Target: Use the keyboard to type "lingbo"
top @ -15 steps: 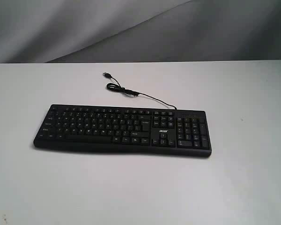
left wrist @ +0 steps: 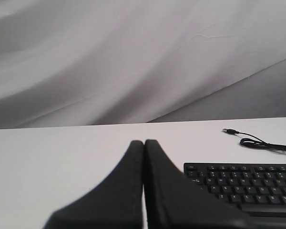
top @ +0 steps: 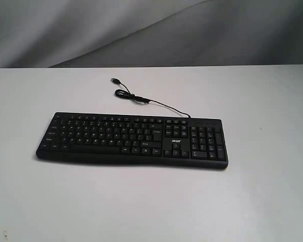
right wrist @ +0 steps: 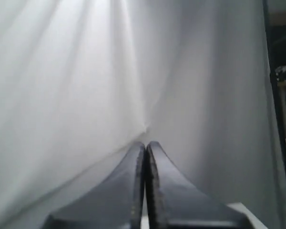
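Note:
The long black keyboard lies flat across the middle of the white table, number pad to the right, with its thin black USB cable curling away behind it. Neither arm shows in the exterior view. In the left wrist view my left gripper is shut with nothing between its fingers, hovering above the table off the keyboard's escape-key end. In the right wrist view my right gripper is shut too, facing only the curtain; no keyboard shows there.
A grey-white draped curtain hangs behind the table's far edge. The cable's plug rests loose on the table behind the keyboard. A dark shelf or frame shows past the curtain's edge in the right wrist view.

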Motion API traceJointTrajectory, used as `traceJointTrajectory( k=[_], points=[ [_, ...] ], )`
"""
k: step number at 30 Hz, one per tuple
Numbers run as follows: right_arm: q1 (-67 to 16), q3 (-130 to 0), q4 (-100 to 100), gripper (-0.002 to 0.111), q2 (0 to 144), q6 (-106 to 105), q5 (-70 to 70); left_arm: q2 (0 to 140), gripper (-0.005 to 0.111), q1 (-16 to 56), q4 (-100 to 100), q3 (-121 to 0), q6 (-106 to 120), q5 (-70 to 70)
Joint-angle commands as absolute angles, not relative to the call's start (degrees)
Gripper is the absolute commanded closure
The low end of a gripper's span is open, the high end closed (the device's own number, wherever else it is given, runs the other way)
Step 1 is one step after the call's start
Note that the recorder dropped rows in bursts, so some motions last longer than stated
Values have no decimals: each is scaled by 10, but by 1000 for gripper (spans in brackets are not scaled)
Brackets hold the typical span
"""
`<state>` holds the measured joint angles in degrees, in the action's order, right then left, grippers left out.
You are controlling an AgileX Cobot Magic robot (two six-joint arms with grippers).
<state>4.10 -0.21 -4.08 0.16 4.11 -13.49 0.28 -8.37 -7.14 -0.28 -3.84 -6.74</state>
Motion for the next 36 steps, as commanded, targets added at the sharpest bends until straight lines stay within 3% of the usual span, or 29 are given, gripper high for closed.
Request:
traceJointTrajectory(
  k=[1,4,7,15,23,29,33,36],
  points=[
    [46,0,-103,108,0,180,-273,0,106,-80,-72,0,-40,-62],
    [46,0,-57,108,0,193,-320,0,106,-80,-72,0,-40,-62],
    [46,-66,76,108,38,237,-270,0,106,-80,-72,0,-40,-62],
    [46,-319,202,108,390,307,-143,0,106,-80,-72,0,-40,-62],
    [-5,-611,233,108,746,247,188,0,106,-80,-72,0,-40,-62],
    [-105,-739,129,108,939,-27,291,0,106,-80,-72,0,-40,-62],
    [-172,-782,-90,108,1035,-345,319,0,106,-80,-72,0,-40,-62],
    [-237,-815,-365,108,1118,-620,364,0,106,-80,-72,0,-40,-62]
  ],
)
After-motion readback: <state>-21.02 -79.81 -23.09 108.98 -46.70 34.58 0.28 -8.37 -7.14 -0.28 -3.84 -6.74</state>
